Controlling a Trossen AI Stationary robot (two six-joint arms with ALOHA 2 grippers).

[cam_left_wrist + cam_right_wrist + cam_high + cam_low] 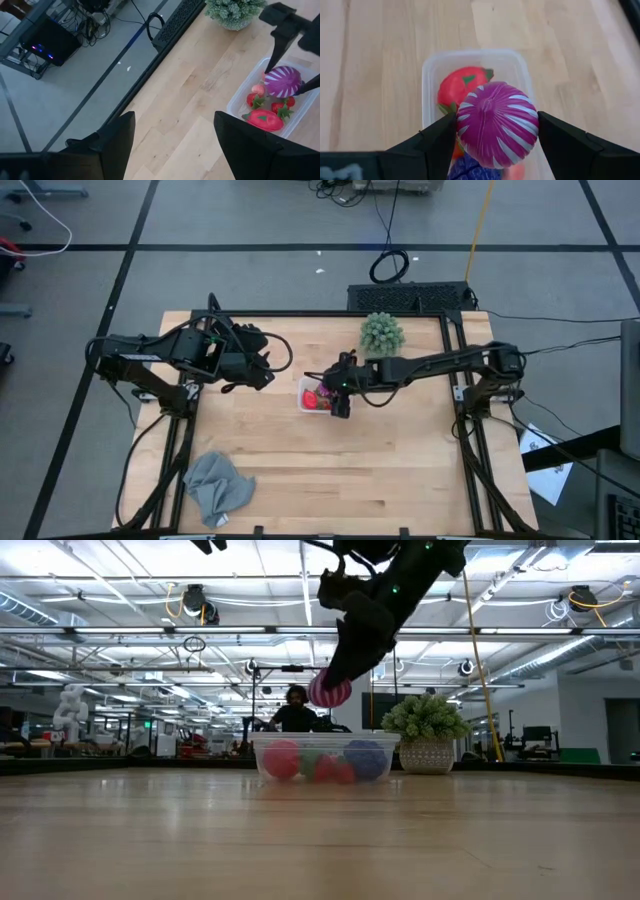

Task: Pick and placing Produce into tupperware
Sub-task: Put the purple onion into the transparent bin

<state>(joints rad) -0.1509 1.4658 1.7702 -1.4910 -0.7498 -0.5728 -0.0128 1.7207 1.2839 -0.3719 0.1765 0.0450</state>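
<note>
The clear tupperware (pixel 305 394) stands near the table's middle and holds several pieces of produce: a red one (pixel 461 84), small strawberries (pixel 281 108), a pink one (pixel 258 90) and a dark purple one (pixel 470 171). A striped magenta ball (pixel 497 125) hangs just above it, with my right gripper (pixel 338 398) shut on it. My left gripper (pixel 174 145) stands open with nothing in it, above the table's far left part (pixel 262 370). My right gripper pinches the striped magenta ball by two opposite sides (pixel 465 125) between its two fingers (pixel 438 141). The fingers slant down from the table's right side. The ball (pixel 329 691) hangs clear above the tupperware (pixel 325 758), over the produce inside it.
A green spiky ball in a pale pot (pixel 382 333) stands at the far edge, right of the container. A grey cloth (pixel 218 485) lies crumpled at the near left corner. Bare wood lies between the container and the near edge.
</note>
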